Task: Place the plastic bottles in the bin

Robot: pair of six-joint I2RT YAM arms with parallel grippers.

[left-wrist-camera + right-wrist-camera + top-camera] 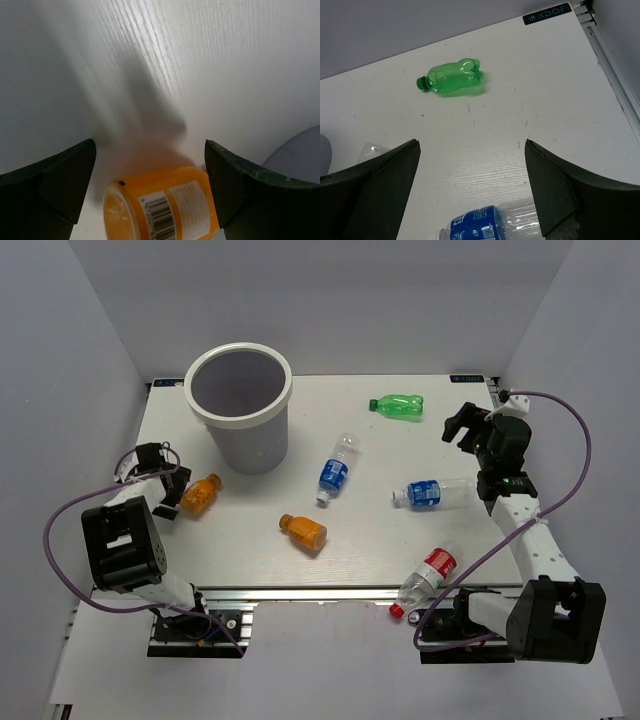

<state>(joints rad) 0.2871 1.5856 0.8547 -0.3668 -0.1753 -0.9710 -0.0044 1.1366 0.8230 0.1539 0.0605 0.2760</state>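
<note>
Round, thick-rimmed white bin (240, 390) on wood-grained worktop (230, 552); left gripper (150, 145) spread, flanking a glossy orange bottle (165, 205); right gripper (471, 145) spread over a clear blue-labelled bottle (492, 222).

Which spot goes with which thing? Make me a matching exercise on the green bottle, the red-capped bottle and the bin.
Things:
1. green bottle
2. red-capped bottle
3. bin

Places:
A. near edge of the table, right side
B. far left, standing upright
C. far right, lying on its side

Pairs: 1-C, 2-A, 3-B
</note>
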